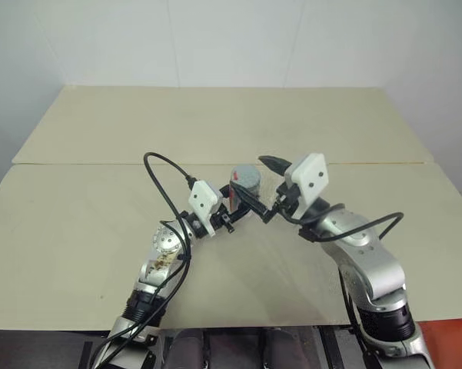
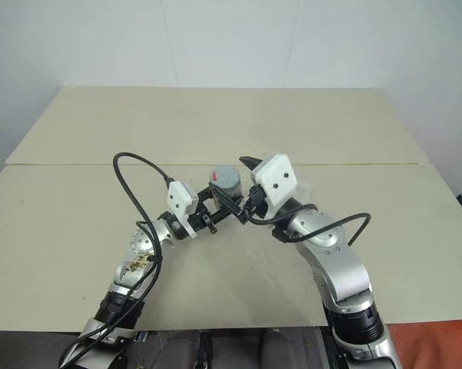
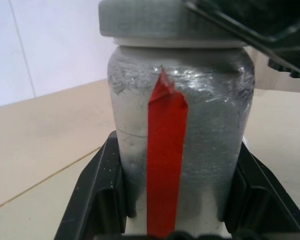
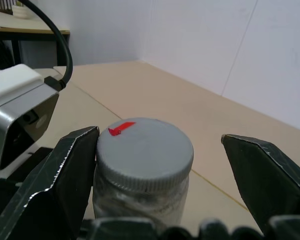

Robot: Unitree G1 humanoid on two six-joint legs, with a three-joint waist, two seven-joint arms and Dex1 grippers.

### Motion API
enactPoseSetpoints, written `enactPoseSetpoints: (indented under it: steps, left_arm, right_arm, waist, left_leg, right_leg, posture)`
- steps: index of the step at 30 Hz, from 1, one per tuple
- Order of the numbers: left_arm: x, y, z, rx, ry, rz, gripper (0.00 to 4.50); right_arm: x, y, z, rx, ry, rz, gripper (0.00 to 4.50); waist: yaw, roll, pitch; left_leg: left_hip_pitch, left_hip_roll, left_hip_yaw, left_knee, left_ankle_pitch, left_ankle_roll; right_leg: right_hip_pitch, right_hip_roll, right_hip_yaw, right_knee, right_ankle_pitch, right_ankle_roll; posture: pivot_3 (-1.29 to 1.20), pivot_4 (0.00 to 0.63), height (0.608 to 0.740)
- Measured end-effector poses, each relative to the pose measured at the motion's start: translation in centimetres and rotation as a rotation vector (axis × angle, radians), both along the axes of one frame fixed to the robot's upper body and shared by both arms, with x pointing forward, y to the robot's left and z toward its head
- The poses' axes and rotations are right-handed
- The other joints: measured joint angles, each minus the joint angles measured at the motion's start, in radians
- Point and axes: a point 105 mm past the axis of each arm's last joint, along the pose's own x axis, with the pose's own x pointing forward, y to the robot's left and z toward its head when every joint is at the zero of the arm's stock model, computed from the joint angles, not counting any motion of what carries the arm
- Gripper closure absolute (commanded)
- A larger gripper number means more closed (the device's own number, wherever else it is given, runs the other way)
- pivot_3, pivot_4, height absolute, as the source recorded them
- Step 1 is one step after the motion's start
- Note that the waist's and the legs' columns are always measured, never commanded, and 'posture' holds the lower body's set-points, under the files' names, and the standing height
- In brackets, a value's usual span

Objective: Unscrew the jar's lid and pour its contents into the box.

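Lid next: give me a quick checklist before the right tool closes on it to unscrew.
1. Jar clamped in left tool: ok, fingers on both sides.
2. Lid on the jar: ok, seated.
3. Right tool open around lid: ok, one finger at its rim, the other apart.
4. Tool centred on lid: not ok, lid sits nearer one finger.
5. Jar upright: ok.
6. Box ready on table: cannot tell.

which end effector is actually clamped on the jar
The left end effector: its fingers squeeze the jar body. The right end effector stands open around the lid.
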Motion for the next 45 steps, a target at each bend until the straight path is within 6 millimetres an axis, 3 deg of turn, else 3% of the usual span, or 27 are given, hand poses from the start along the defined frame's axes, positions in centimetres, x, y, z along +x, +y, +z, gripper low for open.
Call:
enactPoseSetpoints:
  steps: [20,30,36,45]
  left_arm:
    - [-0.1,0.1,-0.2,0.007,0.002,-0.006,2.51]
    - [-0.2,0.3,-0.3,0.022,0.0,-0.014,2.51]
    - [-0.4,-0.1,-0.3,0.026,-0.004,-0.031,2.51]
    - [-0.4,-0.1,-0.3,0.045,-0.027,-0.023,2.51]
  right_arm:
    - [-0.9,-3.5,-0.7,-0.055,0.017,-0.062,0.02]
    - [-3.0,-1.8,-0.2,-0.049,0.032,0.128,0.02]
    - [-1.6,0.0,1.1,-0.019,0.017,0.149,0.02]
    - [-0.4,1.0,0.3,-0.016,0.064,0.159,0.02]
  waist:
    - [0.001,0.0,0.0]
    - [0.0,0.0,0.0]
    - [-0.002,0.0,0.0]
    - [0.002,0.0,0.0]
  left_leg:
    - [0.0,0.0,0.0,0.0,-0.001,0.001]
    - [0.0,0.0,-0.001,0.0,-0.002,0.004]
    - [0.001,0.0,-0.001,0.0,-0.002,0.003]
    - [0.0,0.0,0.0,0.0,0.0,0.0]
  right_leg:
    - [0.0,0.0,0.0,0.0,0.0,0.0]
    - [0.0,0.0,0.0,0.0,0.0,0.0]
    - [0.0,0.0,0.0,0.001,0.0,0.0]
    - [0.0,0.0,0.0,-0.001,0.0,0.0]
  posture:
    - [0.0,0.15,0.74]
    - [0.0,0.15,0.74]
    - [0.0,0.15,0.74]
    - [0.0,0.15,0.74]
